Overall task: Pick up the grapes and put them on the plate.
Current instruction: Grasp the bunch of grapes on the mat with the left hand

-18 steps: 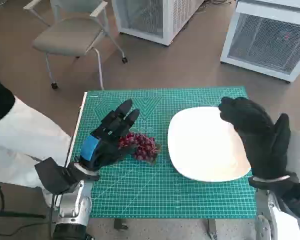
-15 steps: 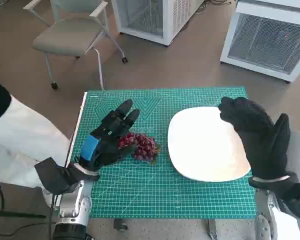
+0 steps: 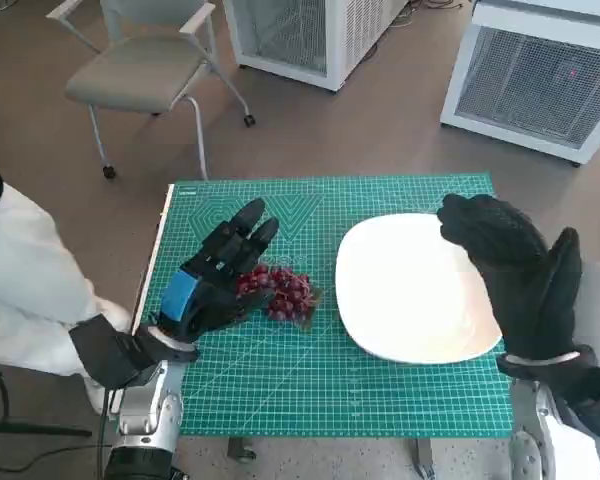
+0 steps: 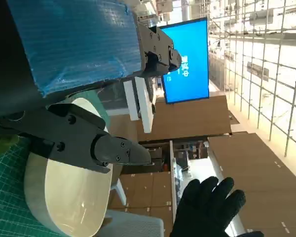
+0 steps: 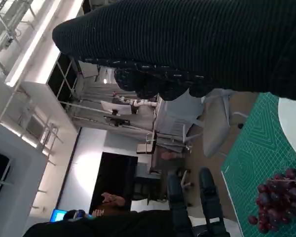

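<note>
My left hand [image 3: 212, 282] hovers near the grapes [image 3: 283, 291], fingers spread and nothing gripped yet, ready to scoop them toward the plate [image 3: 410, 290], while my right hand [image 3: 515, 272] hovers empty.

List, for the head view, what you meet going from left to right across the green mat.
Left hand → grapes → plate → right hand.

Bright, even light; wide-angle bending at edges.
</note>
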